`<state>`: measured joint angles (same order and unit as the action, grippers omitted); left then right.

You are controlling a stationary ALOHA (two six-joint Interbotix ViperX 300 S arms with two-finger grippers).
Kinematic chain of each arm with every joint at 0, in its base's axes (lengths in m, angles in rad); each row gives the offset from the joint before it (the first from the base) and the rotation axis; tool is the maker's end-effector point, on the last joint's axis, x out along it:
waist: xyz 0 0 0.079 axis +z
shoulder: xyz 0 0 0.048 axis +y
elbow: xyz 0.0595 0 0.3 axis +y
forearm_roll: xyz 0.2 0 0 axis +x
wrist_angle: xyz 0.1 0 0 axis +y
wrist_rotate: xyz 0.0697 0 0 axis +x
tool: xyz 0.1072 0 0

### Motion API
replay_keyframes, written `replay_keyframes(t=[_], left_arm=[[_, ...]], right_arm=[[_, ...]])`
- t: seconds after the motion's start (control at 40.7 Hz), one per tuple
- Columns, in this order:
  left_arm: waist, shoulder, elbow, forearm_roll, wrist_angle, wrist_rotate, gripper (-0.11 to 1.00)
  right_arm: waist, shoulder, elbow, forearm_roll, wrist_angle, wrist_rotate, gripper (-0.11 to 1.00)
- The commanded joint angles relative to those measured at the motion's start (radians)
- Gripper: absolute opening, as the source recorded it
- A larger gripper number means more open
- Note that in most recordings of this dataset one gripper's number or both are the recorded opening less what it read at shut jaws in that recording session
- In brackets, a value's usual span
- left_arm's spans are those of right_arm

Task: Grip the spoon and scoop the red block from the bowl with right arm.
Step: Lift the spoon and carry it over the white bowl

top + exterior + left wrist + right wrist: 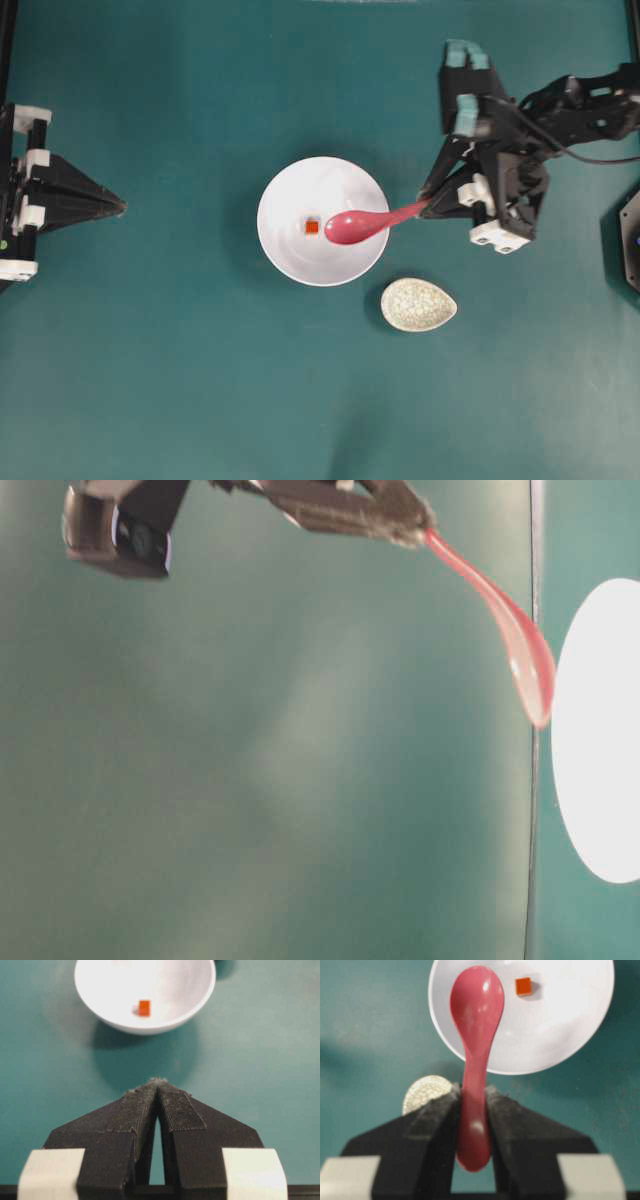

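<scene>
My right gripper [426,207] [474,1091] is shut on the handle of the pink-red spoon [362,224] [476,1035] [505,630]. The spoon's scoop hangs over the right side of the white bowl [290,190] [570,1040] [600,730], lifted above it. A small red block [312,227] [523,986] [144,1007] lies on the bowl's bottom [170,1005], just left of the scoop's tip in the overhead view. My left gripper [120,206] [158,1081] stays at the far left edge, shut and empty, pointing toward the bowl.
A speckled grey-white teardrop dish [418,304] [425,1091] sits on the teal table below and right of the bowl, near my right gripper. A black fixture [630,240] stands at the right edge.
</scene>
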<state>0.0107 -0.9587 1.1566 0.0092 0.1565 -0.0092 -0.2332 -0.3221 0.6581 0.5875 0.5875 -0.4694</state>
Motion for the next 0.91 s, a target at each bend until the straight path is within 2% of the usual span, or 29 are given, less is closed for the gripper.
replay_keyframes(t=[0.0, 0.196, 0.368, 0.589, 0.884], left_arm=[[0.002, 0.006, -0.029, 0.002, -0.011, 0.000, 0.00], [0.002, 0.008, -0.029, 0.003, -0.011, 0.003, 0.00], [0.002, 0.006, -0.029, 0.002, -0.011, 0.006, 0.00], [0.003, 0.006, -0.029, 0.002, -0.011, 0.014, 0.00], [0.003, 0.006, -0.029, 0.002, -0.009, 0.018, 0.00]], right_arm=[[-0.005, 0.021, -0.055, -0.041, 0.023, 0.034, 0.25], [-0.005, 0.083, -0.120, -0.161, 0.097, 0.164, 0.25], [-0.005, 0.118, -0.160, -0.229, 0.140, 0.282, 0.25], [-0.005, 0.155, -0.201, -0.268, 0.173, 0.379, 0.25], [0.003, 0.195, -0.242, -0.276, 0.206, 0.387, 0.25]])
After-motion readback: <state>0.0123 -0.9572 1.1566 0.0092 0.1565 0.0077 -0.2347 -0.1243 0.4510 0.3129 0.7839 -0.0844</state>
